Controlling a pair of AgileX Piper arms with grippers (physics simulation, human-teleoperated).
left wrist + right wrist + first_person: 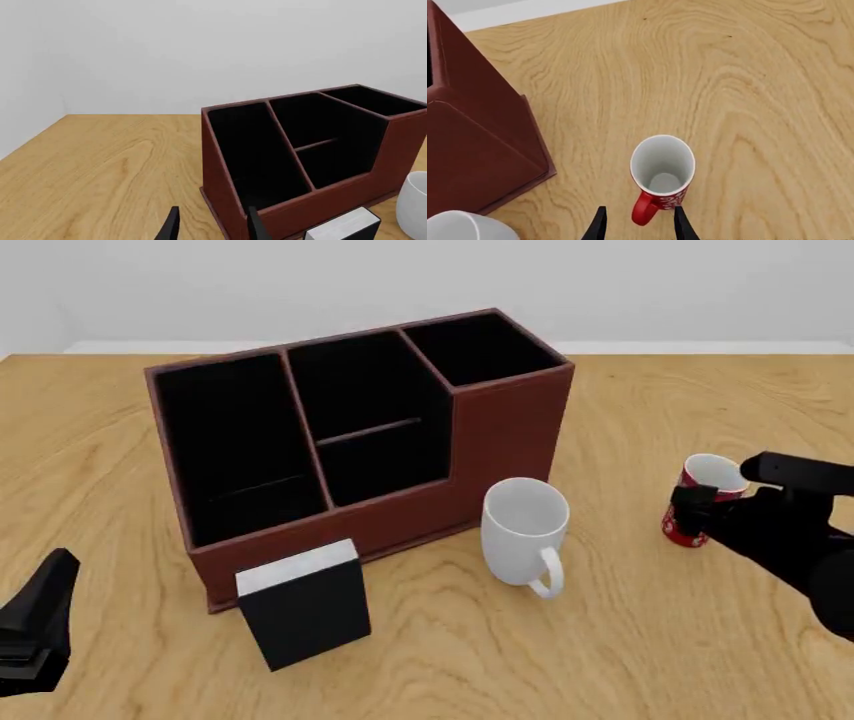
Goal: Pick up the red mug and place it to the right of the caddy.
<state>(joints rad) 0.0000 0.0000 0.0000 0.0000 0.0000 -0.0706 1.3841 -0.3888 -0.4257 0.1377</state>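
The red mug (687,527) with its white swirl pattern stands upright on the table, right of the caddy (514,430) and apart from it. In the right wrist view the red mug (662,170) shows its white inside, and its red handle lies between my two fingers. My right gripper (721,485) (640,226) is open around that handle and does not squeeze it. My left gripper (40,625) (212,229) is open and empty near the table's front left, in front of the caddy (320,200). The caddy's corner also shows in the right wrist view (474,145).
A larger plain white mug (523,530) stands between the caddy and the red mug; it also shows in the left wrist view (415,202). A small black box with a white top (304,605) stands in front of the caddy. The wooden table (641,640) runs to a white wall behind.
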